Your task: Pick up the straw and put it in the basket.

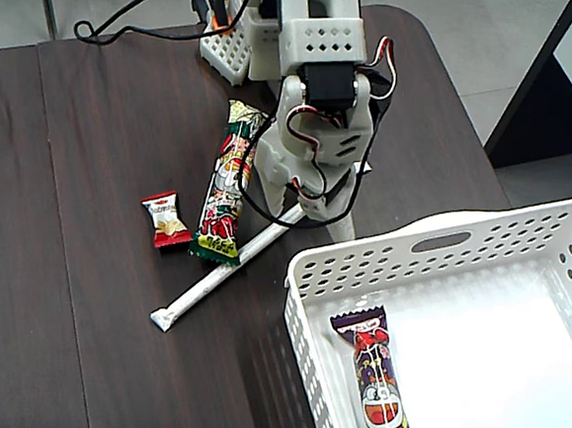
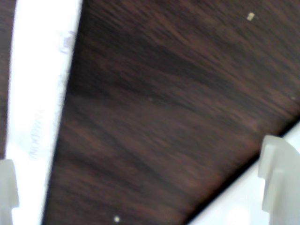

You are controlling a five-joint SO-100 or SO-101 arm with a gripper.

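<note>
1. The white two-finger gripper (image 1: pixel 333 216) points down at the dark wooden table (image 1: pixel 92 159), spread wide and holding nothing.
2. In the wrist view, the long white paper-wrapped straw (image 2: pixel 42 93) lies flat beside one fingertip (image 2: pixel 7 183).
3. The white perforated plastic basket (image 1: pixel 442 241) sits just beside the arm.

The table (image 1: pixel 102 160) is showing dark brown wood grain. The straw (image 1: pixel 217 278) is looking plain white, and the basket (image 1: pixel 442 248) is white with rows of small holes. The long snack bar (image 1: pixel 227 185) is showing red, green and yellow cartoon print; the small packet (image 1: pixel 167 220) is red and white.
</note>
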